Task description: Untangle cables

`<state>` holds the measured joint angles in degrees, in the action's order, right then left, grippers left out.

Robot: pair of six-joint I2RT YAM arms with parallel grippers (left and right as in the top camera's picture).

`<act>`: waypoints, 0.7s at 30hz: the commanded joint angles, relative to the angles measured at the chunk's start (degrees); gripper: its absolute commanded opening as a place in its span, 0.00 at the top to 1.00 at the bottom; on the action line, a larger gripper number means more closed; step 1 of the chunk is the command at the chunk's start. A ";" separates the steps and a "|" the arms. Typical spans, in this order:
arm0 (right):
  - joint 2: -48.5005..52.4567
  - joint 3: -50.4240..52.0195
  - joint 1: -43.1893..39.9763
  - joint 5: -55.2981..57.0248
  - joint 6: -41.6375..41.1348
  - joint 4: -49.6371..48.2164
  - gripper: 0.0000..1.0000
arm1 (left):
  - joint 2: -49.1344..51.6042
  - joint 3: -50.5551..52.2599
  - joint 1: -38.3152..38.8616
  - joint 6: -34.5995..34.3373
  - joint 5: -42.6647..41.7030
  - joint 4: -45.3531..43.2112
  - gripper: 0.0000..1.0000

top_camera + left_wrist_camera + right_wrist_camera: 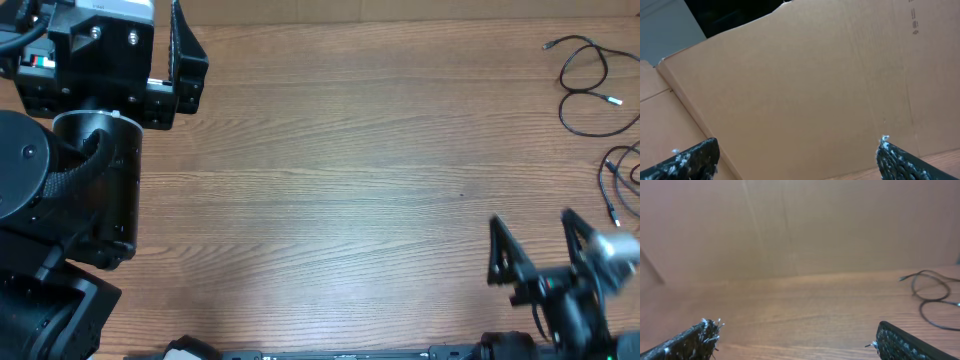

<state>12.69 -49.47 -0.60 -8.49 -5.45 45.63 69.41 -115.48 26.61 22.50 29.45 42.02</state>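
Thin black cables lie at the table's far right. One cable makes loose loops with silver-tipped ends at the upper right; it also shows in the right wrist view. A second cable curves at the right edge below it. My right gripper is open and empty near the front right, short of the cables; its fingertips show wide apart. My left gripper is at the back left, far from the cables, open and empty; its fingertips face a cardboard wall.
A brown cardboard wall stands behind the table, also in the right wrist view. The left arm's black wrist and forearm fill the left side. The wooden table spans the middle.
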 commanded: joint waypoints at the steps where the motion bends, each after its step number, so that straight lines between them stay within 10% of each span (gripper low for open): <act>1: -6.01 -0.35 0.17 4.61 -2.47 1.86 0.00 | -0.63 0.26 0.00 -0.42 1.20 -0.24 0.00; 13: -12.41 -0.42 0.17 18.45 -19.80 13.07 0.00 | -0.63 0.26 0.00 -0.39 1.42 -0.26 0.00; 17: -12.41 -0.70 0.28 -2.27 2.05 8.87 0.00 | -0.63 0.26 0.00 0.31 1.42 -0.44 0.00; 21: -12.41 -2.29 0.26 -10.91 5.77 6.93 0.00 | -0.72 0.26 0.00 0.46 2.14 -0.42 0.00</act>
<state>0.62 -49.69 -0.60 -9.04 -7.16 53.12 69.36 -115.48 26.61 22.68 29.89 42.00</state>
